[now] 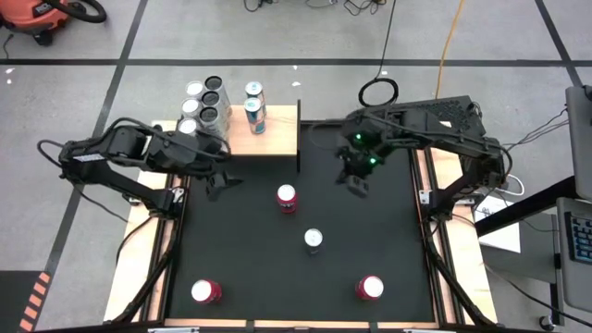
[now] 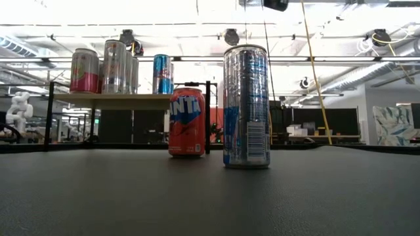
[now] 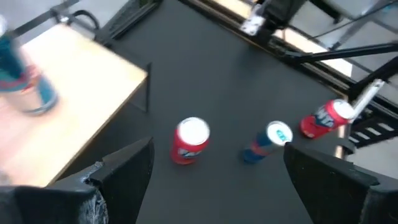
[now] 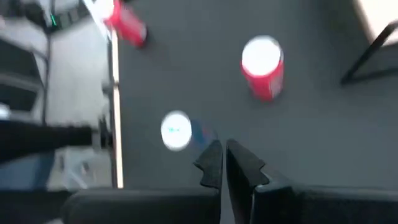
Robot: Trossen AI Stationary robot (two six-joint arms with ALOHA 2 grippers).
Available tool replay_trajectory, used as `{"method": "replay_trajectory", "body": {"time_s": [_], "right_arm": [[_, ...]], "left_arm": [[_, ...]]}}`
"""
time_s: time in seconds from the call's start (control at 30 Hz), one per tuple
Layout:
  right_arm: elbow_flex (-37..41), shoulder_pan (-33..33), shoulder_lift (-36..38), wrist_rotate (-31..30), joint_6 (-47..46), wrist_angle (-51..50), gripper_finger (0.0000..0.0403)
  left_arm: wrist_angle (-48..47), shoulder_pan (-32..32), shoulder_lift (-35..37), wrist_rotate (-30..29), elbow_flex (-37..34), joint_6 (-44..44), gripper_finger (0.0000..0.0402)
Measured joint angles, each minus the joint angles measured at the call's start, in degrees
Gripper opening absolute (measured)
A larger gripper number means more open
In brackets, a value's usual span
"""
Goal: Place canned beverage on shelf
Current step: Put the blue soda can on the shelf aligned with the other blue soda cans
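A black mat (image 1: pixel 277 259) covers the table, with grey taped floor around it and, in the low view, a bright open workshop behind. At the mat's 11 o'clock corner stands the shelf (image 1: pixel 277 139), a pale wooden board on thin black supports. Eight cans already stand on it: a tight cluster of six cans (image 1: pixel 205 104) at its 10 o'clock end, and two blue-and-white cans (image 1: pixel 255 108) just beside them toward the middle.

Four cans are loose on the mat. A red can (image 1: pixel 287 197) stands just in front of the shelf at 12 o'clock of the mat's centre; a tall silver-and-blue can (image 1: pixel 314 240) stands near the centre; a red-and-pink can (image 1: pixel 205 292) sits at 7 o'clock and another red can (image 1: pixel 370 288) at 5 o'clock, well apart from each other.

The left gripper (image 3: pixel 217 168) hangs beside the shelf's front edge at 10 o'clock, fingers spread wide and holding nothing. The right gripper (image 4: pixel 222 155) hangs over the mat at 1 o'clock, just right of the shelf's end, fingers pressed together and empty
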State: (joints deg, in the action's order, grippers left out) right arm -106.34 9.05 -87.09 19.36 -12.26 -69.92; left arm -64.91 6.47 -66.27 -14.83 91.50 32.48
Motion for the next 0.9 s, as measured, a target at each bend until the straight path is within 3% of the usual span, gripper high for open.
{"method": "replay_trajectory", "body": {"time_s": [0.27,0.5,0.7,0.9], "right_arm": [[0.0,-1.8,1.5,0.2,13.4,-9.2,0.0000],[0.0,-1.7,3.4,0.2,19.0,-12.5,0.0000],[0.1,-1.7,3.8,0.4,17.7,-8.6,0.0002],[3.9,-2.4,3.5,0.4,6.8,-1.7,0.0036]], "left_arm": [[6.1,3.3,-4.3,3.3,0.0,-2.2,0.0361],[5.8,3.4,-9.8,3.0,0.0,3.5,0.0361],[6.3,5.7,-13.2,4.0,0.0,4.8,0.0361],[6.3,7.3,-13.5,4.1,0.0,4.7,0.0361]]}}
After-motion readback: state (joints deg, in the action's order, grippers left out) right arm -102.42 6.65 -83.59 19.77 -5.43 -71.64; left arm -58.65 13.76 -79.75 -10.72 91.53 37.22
